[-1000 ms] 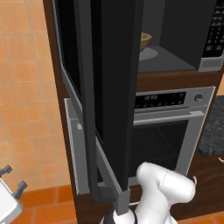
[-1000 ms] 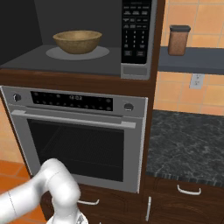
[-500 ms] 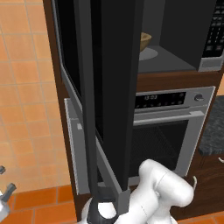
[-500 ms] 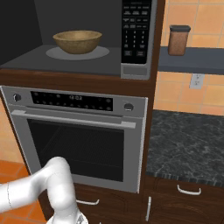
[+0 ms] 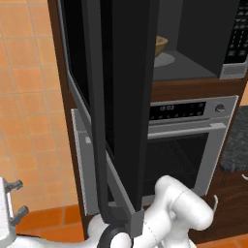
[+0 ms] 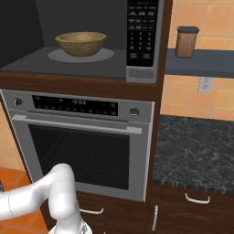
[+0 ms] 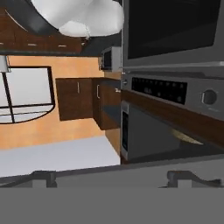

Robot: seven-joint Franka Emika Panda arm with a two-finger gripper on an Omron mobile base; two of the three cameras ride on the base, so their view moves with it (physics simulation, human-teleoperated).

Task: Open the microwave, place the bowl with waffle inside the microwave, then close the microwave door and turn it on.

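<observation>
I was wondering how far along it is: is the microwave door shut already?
No, the microwave door stands swung wide open, and the bowl sits in plain sight on the turntable inside the microwave.

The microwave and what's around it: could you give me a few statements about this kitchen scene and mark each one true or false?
1. The microwave door stands open. True.
2. The bowl sits on the dark counter beside the oven. False: it sits inside the microwave, on the pale round turntable.
3. The oven below the microwave has its door shut. True.
4. The end effector holds the bowl. False: its fingers are apart with nothing between them, and the bowl rests in the microwave.
5. A brown canister stands on a shelf right of the microwave. True.
</observation>
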